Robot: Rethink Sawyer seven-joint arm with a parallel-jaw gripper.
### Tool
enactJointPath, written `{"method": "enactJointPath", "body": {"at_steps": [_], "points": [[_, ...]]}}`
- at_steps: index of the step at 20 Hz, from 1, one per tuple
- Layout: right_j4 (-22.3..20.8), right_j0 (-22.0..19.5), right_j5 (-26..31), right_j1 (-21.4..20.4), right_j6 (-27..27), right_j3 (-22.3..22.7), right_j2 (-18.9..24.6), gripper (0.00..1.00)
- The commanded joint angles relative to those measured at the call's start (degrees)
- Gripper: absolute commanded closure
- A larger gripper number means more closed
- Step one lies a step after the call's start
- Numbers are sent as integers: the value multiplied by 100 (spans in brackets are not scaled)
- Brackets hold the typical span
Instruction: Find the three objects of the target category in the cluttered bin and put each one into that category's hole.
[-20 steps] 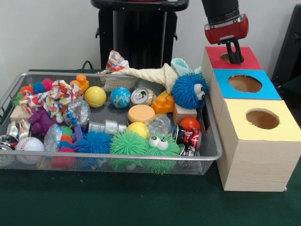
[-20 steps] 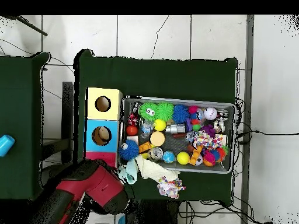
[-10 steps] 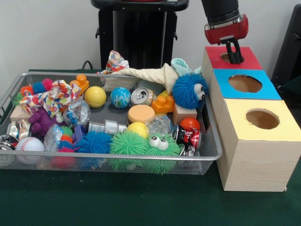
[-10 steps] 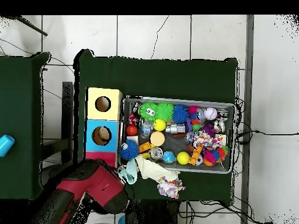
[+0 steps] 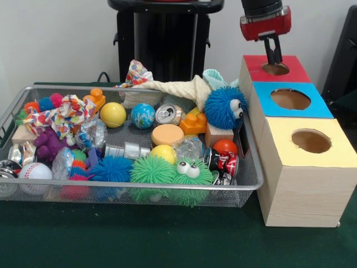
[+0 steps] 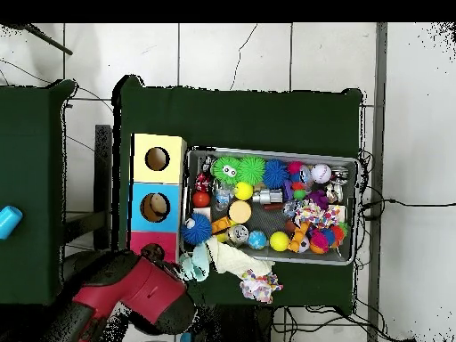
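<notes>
The wire mesh bin [image 5: 17,106] sits on the green surface [image 5: 139,240], crammed with toys: at its near rim a green fuzzy ball with googly eyes [image 5: 189,176] beside a plain green spiky ball [image 5: 152,169] and a blue spiky one [image 5: 111,168], behind them a small yellow ball [image 5: 164,153], a red ball [image 5: 225,147] and a crushed red can [image 5: 222,162]. Further back lie a larger yellow ball [image 5: 113,114], a globe ball [image 5: 143,115], a silver can [image 5: 169,114], an orange block [image 5: 193,123] and a blue fuzzy ball with eyes [image 5: 224,108] against the bin's box-side wall; a baseball [image 5: 34,171] rests in the near corner away from the box. Touching the bin stands the wooden box [image 5: 301,190] with yellow [image 5: 311,140], blue [image 5: 290,99] and red [image 5: 275,68] holes. The gripper [image 5: 273,54] hangs just above the red hole, its fingers close together and holding nothing visible; in the overhead view the arm [image 6: 134,289] covers that end of the box.
</notes>
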Motion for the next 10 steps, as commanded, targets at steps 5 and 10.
{"method": "enactJointPath", "body": {"at_steps": [5,10], "points": [[5,-78,-2339,772,2027,-644,-1352,100],[-417,-155,-1727,759,1912,-774,-1274,100]]}}
